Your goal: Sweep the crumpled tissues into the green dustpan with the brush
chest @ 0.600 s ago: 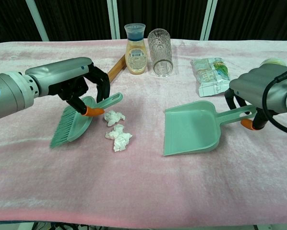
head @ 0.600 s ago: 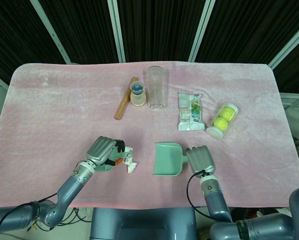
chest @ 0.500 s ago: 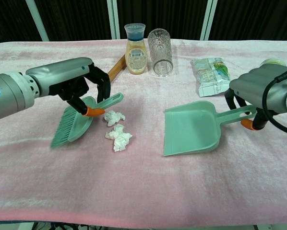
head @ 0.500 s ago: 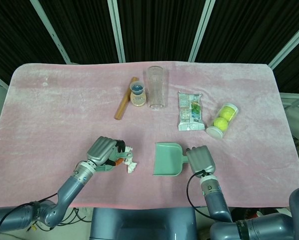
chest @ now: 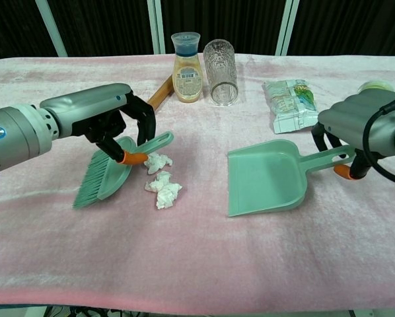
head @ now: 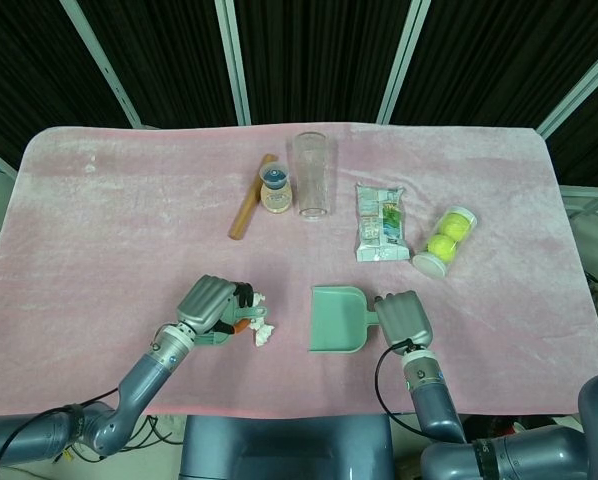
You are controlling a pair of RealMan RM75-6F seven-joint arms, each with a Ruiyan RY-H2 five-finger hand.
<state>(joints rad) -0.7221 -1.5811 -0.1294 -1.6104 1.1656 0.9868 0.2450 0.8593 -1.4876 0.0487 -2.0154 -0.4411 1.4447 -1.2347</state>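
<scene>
Left hand (chest: 115,119) grips brush (chest: 108,175) beside tissues (chest: 161,181); right hand (chest: 356,122) holds dustpan (chest: 267,178)

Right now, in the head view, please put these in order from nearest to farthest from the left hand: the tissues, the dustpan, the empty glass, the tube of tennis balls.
From the left hand:
1. Tissues, just beside its right edge.
2. Dustpan, farther right, at the front.
3. Empty glass, at the back, near the middle.
4. Tube of tennis balls, far right.
</scene>
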